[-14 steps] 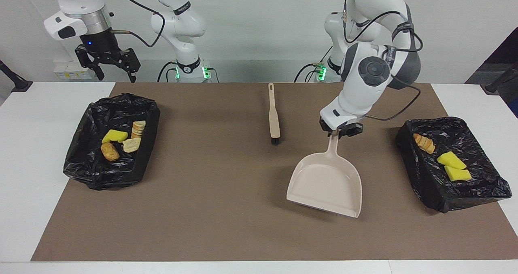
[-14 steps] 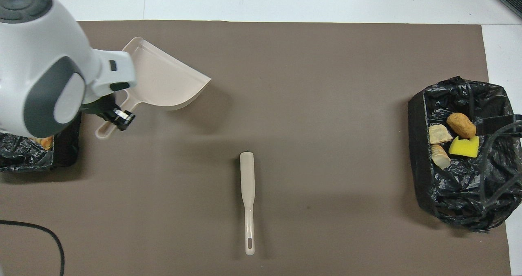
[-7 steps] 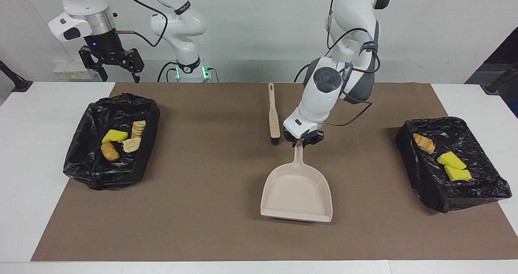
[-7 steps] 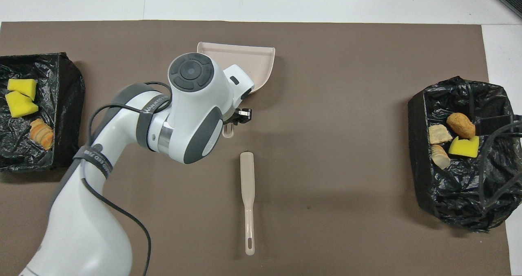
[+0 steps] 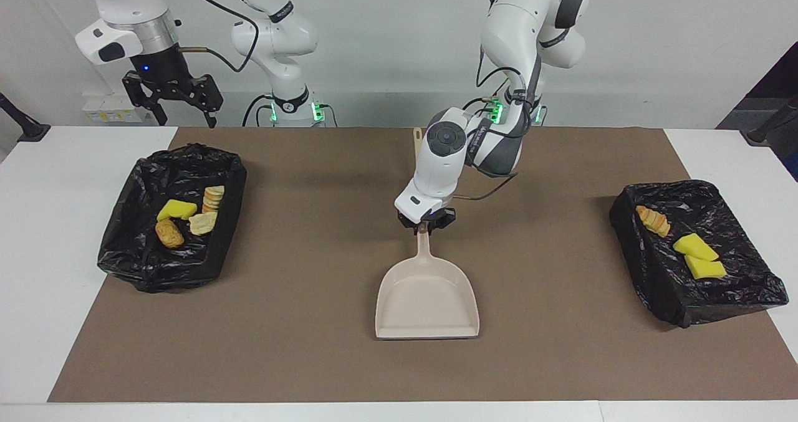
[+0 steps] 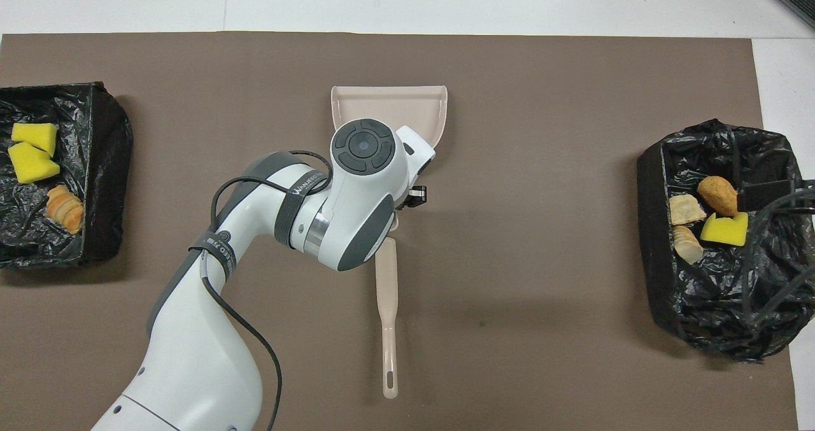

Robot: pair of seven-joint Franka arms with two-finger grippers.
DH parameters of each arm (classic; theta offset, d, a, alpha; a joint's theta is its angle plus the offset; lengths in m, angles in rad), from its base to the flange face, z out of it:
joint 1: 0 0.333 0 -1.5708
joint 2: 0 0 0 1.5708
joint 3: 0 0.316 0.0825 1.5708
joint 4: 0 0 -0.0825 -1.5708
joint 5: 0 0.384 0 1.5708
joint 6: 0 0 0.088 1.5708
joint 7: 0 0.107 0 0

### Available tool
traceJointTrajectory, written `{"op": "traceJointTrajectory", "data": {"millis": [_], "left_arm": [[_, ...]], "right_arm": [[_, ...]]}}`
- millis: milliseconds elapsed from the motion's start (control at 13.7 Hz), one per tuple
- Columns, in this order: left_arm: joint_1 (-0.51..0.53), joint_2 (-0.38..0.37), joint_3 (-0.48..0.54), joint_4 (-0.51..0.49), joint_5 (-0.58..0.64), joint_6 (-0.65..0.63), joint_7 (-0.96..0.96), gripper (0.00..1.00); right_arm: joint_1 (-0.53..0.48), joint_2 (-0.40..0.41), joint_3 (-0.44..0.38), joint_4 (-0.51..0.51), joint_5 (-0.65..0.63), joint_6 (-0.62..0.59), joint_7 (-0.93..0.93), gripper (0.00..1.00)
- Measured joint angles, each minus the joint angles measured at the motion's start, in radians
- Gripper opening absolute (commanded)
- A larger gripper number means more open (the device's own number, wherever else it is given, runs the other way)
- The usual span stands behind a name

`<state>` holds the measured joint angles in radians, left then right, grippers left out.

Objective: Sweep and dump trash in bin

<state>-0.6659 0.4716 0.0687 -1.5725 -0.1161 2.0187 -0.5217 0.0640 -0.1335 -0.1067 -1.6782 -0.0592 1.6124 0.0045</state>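
Note:
The trash lies in two black-lined bins. In the bin [image 5: 124,247] at the right arm's end are a yellow wedge [image 5: 176,209], beige pieces [image 5: 212,199] and a brown nugget [image 5: 169,233]. The other bin [image 5: 654,285] holds two yellow wedges [image 5: 695,246] and an orange-beige piece [image 5: 653,219]. A beige dustpan [image 5: 427,297] rests mid-mat, its mouth facing away from the robots. My left gripper [image 5: 426,224] is at the dustpan's handle. My right gripper [image 5: 174,107] hangs open and holds nothing, high above the table edge by its bin.
A beige brush [image 6: 386,303] lies on the brown mat [image 5: 299,322] nearer to the robots than the dustpan, in line with its handle. The left arm hides most of the brush in the facing view. White table [image 5: 37,272] borders the mat.
The left arm has carried the dustpan from near its own bin to the middle of the mat and turned its mouth away from the robots. The right arm has stayed put.

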Motion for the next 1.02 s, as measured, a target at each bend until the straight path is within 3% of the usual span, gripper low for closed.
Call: {"op": "traceJointTrajectory", "data": {"millis": [511,1023], "left_arm": [[0.169,-0.120,0.015,0.007,0.000,-0.150,0.034,1.00],[0.378,-0.211,0.019,0.023,0.020,-0.298,0.423,1.00]], "right_arm": [[0.007,0.000,0.001,-0.003,0.012,0.007,-0.016,1.00],[0.011,0.059,0.000,-0.006,0.071,-0.002,-0.015,1.00]]}}
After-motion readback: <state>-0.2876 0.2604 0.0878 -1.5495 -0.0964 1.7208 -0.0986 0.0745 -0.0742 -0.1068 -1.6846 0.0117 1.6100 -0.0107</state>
